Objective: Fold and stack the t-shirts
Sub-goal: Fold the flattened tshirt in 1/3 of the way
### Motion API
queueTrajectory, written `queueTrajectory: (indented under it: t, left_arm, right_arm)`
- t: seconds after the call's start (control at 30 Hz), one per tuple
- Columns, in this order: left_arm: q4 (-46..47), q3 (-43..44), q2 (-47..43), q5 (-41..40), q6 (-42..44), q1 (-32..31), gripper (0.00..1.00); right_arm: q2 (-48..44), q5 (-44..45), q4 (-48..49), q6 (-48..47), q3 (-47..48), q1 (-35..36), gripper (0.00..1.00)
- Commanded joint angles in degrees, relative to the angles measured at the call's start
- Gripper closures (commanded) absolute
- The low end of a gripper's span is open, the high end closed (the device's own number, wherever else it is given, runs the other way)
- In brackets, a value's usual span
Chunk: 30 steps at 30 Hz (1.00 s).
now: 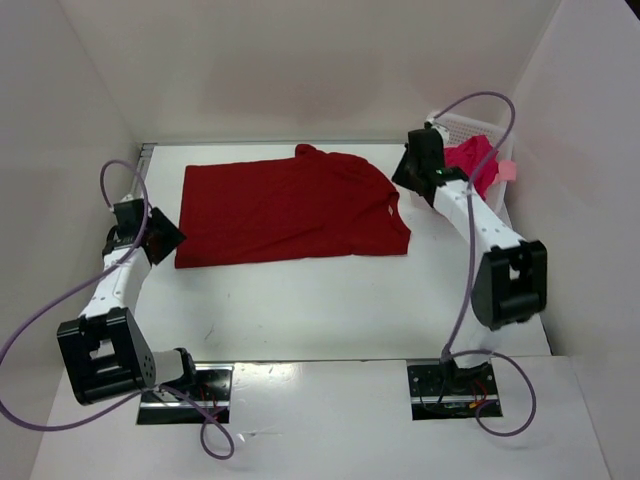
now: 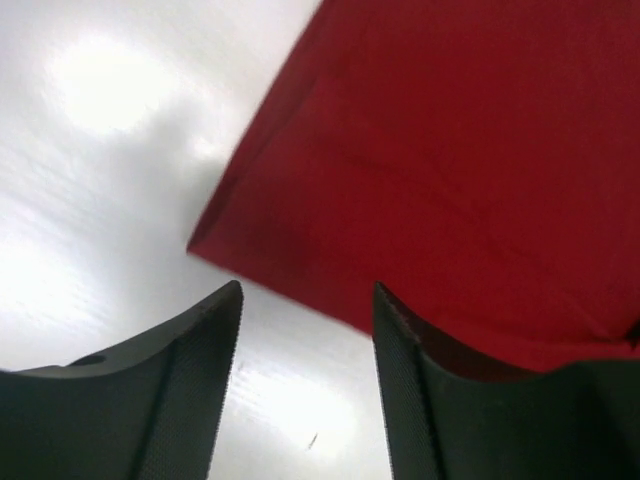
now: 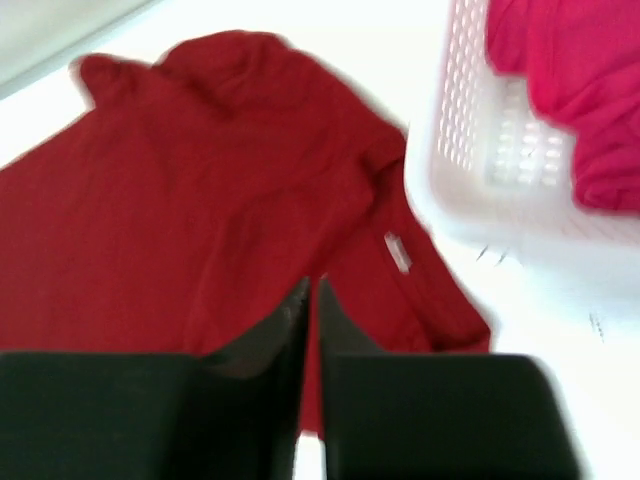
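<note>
Dark red t-shirt (image 1: 290, 205): lay flat on the desk (image 1: 300, 310), centre to far, collar end to the right and hem to the left; only the far sleeve showed, so I judged it folded once along its length and spread wide so each arm had an end to work
Other t-shirts: the crimson-pink t-shirt (image 1: 468, 157) sat heaped in the white basket (image 1: 460, 127) at the far right corner, with a scrap of the salmon pink t-shirt (image 1: 507, 170) at the basket's right rim; I took both as waiting their turn
Left fingers (image 1: 165, 237): stood well apart with nothing between them, the shirt's near-left corner just beyond the tips
Right fingers (image 1: 410, 172): only a crack apart, nothing in the slit that I could see, over the collar end
Left arm pose: elbow low near its base, forearm reaching far, wrist turned right toward the hem edge
Right arm pose: stretched far up the right side, wrist tipped down and left, between basket and collar
My read: neither end was gripped
</note>
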Motion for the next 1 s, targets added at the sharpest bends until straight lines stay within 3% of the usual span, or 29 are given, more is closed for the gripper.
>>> queueTrajectory:
  t: [0.0,0.13,0.27,0.5,0.8,0.97]
  left_arm:
    - [-1.27,-4.6,-2.1,8.72,-6.12,1.09,0.39]
    - [1.1,-8.12,-0.62,12.15,-9.05,2.31,0.51]
    - [2.69,-9.97,1.49,12.16,-10.28,3.46,0.54]
    - [5.94,-9.97,7.55,10.5,-10.28,4.52,0.54]
    - [8.67,-8.22,12.83,8.56,-10.8,5.13,0.54]
    - [9.28,-7.16,15.02,7.5,-10.8,6.27,0.6]
  right_arm:
    - [-8.26,-5.02,1.85,3.79,-11.71,-0.88,0.95]
    - [-13.89,-5.64,1.77,6.88,-22.56,-0.89,1.0]
    - [-15.66,-6.68,2.56,8.38,-30.11,-3.26,0.77]
    - [-14.34,-7.84,6.06,11.11,-35.58,-4.14,0.59]
    - [-4.77,-8.97,10.47,12.86,-33.56,-5.2,0.57]
    - [-3.45,-6.61,9.59,13.39,-32.25,-5.2,0.57]
